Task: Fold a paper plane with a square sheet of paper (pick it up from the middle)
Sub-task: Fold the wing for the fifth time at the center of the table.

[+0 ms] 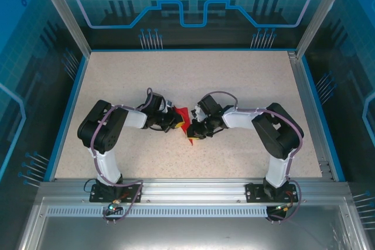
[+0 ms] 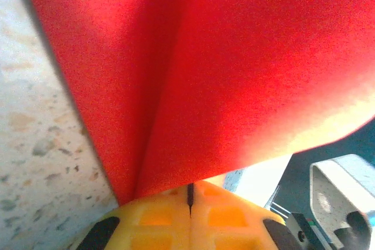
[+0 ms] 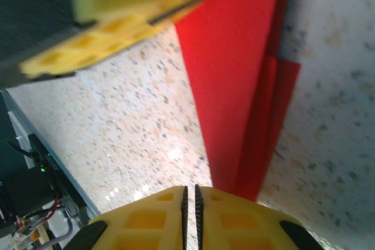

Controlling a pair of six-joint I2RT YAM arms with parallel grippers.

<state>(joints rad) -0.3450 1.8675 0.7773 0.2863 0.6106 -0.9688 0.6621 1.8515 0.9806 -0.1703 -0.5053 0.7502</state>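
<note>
Paper [image 1: 182, 113] | pinched at 9 o'clock by left gripper [image 2: 190, 196] (crease kept raised) | right gripper [image 3: 190, 196] slightly open at 4 o'clock, likely steadying it

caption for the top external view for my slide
Left hand and right hand meet at the folded red paper mid-table.

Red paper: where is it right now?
At mid-table in the top view, the paper lies partly folded between the left arm and right arm, whose jaws meet it from either side.
</note>
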